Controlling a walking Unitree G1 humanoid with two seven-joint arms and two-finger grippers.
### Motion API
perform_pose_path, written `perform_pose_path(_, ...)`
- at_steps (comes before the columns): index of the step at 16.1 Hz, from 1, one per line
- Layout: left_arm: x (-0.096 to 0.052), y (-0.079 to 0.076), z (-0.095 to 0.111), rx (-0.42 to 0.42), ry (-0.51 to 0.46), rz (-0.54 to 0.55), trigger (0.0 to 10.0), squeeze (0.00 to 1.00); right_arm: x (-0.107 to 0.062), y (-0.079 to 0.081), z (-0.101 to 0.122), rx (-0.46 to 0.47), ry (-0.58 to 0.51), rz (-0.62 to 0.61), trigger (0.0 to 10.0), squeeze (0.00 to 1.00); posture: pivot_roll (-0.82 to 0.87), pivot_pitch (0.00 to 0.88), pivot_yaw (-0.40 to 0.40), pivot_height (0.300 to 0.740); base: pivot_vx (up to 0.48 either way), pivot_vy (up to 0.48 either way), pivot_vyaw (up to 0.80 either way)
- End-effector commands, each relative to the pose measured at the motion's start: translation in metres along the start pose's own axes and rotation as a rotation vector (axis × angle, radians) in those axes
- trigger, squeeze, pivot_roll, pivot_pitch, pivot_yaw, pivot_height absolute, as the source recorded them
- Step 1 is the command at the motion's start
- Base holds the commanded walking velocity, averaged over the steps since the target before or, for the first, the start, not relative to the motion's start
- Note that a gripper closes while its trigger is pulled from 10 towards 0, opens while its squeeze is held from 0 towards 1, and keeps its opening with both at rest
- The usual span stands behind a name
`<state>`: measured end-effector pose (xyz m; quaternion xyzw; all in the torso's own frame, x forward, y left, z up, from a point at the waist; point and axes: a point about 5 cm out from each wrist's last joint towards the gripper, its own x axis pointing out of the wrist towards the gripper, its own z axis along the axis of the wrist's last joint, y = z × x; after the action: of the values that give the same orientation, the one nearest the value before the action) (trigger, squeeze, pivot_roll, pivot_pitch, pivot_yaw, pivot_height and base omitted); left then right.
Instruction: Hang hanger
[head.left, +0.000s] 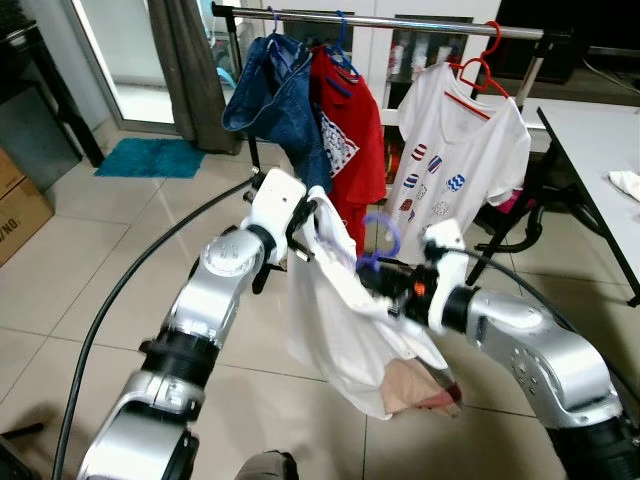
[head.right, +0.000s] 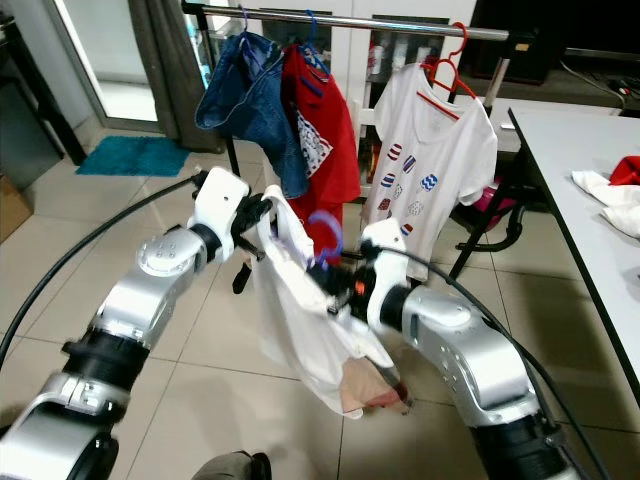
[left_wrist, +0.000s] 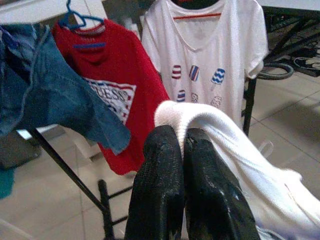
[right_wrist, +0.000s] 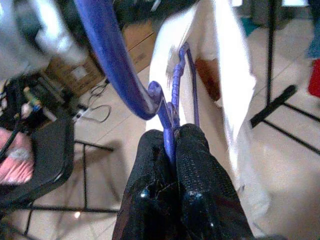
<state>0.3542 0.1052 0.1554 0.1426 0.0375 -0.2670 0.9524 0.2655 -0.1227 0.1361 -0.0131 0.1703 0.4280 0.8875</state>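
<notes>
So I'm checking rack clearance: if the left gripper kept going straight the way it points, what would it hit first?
Probably the white printed T-shirt hanging on the rack; the left gripper, shut on the white garment, points toward it, though depth is unclear.

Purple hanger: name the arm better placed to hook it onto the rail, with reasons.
Right. The right gripper is shut on the purple hanger just below its hook, so it probably steers that hook. The left gripper only pinches the white garment, below the rail.

Both arms (head.left: 215, 275) raised, jaws clamped.
</notes>
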Motion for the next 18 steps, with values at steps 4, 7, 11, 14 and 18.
perform_pose_path(4,0.003,0.01,0.004,0.027,0.044,0.007,0.0,0.0,0.0,0.017,-0.002,-0.02,0.028,0.118,10.0,0.0,-0.01,0.0,0.065,0.74,0.0,0.0,0.0)
perform_pose_path(7,0.002,0.005,-0.005,0.026,0.086,-0.03,1.9,0.0,0.0,0.018,0.001,0.0,-0.001,0.125,10.0,0.0,0.0,0.0,0.067,0.74,0.0,0.0,0.0)
perform_pose_path(11,0.001,-0.004,-0.007,-0.039,0.09,-0.115,10.0,1.0,-0.001,0.019,0.003,0.006,-0.012,0.14,10.0,0.0,0.0,0.0,0.062,0.74,0.0,0.0,0.0)
perform_pose_path(14,-0.002,-0.004,-0.013,-0.038,0.134,-0.168,10.0,1.0,-0.001,0.019,0.004,0.014,-0.017,0.148,10.0,0.0,0.0,0.0,0.062,0.74,0.0,0.0,0.0)
perform_pose_path(18,-0.009,0.013,-0.01,0.024,0.091,-0.148,10.0,1.0,0.002,0.004,0.003,-0.03,-0.003,0.001,10.0,0.0,0.0,0.0,0.062,0.74,0.0,0.0,0.0)
